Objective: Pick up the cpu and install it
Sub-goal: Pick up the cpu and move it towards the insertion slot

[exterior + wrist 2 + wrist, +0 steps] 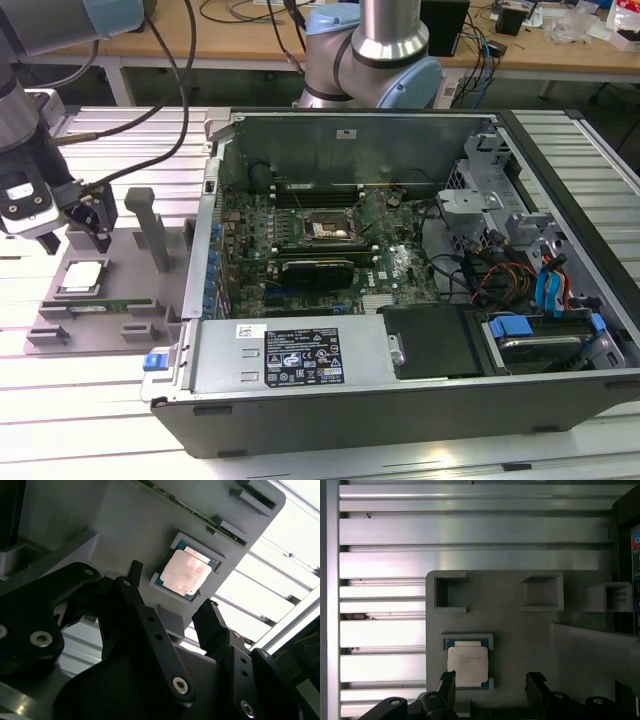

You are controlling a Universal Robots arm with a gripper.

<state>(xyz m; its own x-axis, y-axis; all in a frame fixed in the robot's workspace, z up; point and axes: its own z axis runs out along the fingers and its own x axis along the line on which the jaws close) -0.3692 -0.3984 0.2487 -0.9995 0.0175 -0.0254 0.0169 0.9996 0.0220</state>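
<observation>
Currently the gripper point(492, 676) hovers above the grey tray point(520, 630) on the table point(380, 555), jaws spread and empty. The cpu point(467, 666) lies flat in its tray pocket. A clean grasp likely requires the jaws centred, square across two opposite edges.

My exterior view looks down over the open computer case point(300, 372), with the grey holder point(122, 262) and cpu point(82, 277) at the exterior view's left shared close-up by both wrist views.
</observation>
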